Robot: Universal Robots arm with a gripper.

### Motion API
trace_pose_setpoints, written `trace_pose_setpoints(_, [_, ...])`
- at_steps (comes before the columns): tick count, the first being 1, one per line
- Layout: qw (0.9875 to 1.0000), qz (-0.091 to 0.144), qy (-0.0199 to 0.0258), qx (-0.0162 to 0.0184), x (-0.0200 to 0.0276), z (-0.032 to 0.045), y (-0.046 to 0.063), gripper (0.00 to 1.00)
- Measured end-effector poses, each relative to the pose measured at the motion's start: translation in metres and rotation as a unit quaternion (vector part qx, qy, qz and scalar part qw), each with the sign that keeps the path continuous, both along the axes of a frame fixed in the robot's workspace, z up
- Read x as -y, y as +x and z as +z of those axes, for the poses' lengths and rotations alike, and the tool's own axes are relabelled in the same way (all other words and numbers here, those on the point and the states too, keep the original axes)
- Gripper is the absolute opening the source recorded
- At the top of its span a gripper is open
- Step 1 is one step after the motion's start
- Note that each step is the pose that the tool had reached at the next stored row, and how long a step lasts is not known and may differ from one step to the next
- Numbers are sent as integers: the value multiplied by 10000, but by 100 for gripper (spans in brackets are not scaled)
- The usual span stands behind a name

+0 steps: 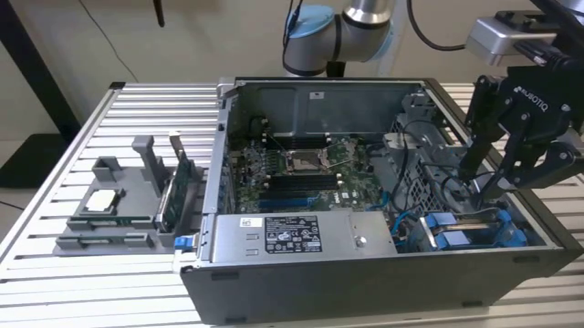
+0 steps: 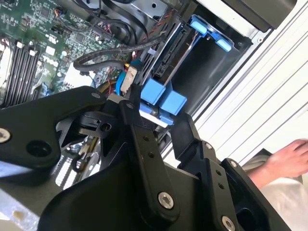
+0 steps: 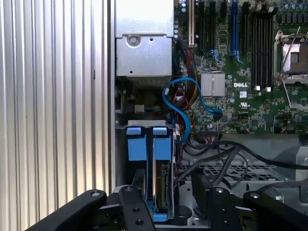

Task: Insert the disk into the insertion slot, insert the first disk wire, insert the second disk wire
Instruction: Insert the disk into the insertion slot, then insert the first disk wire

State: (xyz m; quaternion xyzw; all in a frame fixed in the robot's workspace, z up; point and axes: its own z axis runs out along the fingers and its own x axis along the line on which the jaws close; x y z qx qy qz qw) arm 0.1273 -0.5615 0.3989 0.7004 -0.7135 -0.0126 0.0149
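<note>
The fingers (image 3: 204,202) of the gripper (image 3: 169,179) stood apart, clamping nothing, at the drive cage (image 3: 226,169), one on each side of the disk (image 3: 163,185). The disk, in its blue carrier, sat on edge in the cage's insertion slot (image 2: 204,77), its connector edge facing the gripper. Just beside the cage a blue cable (image 3: 175,103) and black cables (image 3: 216,154) lay toward the motherboard (image 3: 250,96), the power supply (image 3: 144,48) sat next to the cage, and a person's hand (image 2: 288,159) rested outside the case (image 1: 365,287), well apart from the cage.
</note>
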Motion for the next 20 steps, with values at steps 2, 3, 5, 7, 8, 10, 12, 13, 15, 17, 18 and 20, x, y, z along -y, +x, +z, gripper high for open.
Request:
trace_pose_setpoints(2, [10000, 0, 0, 0, -8, 24, 0, 53])
trace_pose_setpoints(3, [10000, 0, 1, 0, -14, 27, 0, 53])
trace_pose_setpoints(5, [10000, 0, 0, 0, -32, 28, 0, 53])
trace_pose_setpoints(7, [10000, 0, 0, 0, -61, 28, 0, 53])
trace_pose_setpoints(8, [10000, 0, 0, 0, -77, 28, 0, 53])
trace_pose_setpoints(10, [10000, 0, 0, 0, -110, 28, 0, 53])
trace_pose_setpoints(12, [10000, 0, 0, 0, -143, 28, 0, 53])
trace_pose_setpoints(13, [10000, 0, 0, 0, -158, 29, 0, 53])
trace_pose_setpoints(15, [10000, 0, 0, 0, -187, 28, 0, 53])
trace_pose_setpoints(17, [10000, -1, 0, 0, -199, 24, 2, 53])
trace_pose_setpoints(18, [10000, 0, 1, 0, -203, 16, 6, 53])
trace_pose_setpoints(20, [10000, 0, 2, 2, -205, -10, 10, 53])
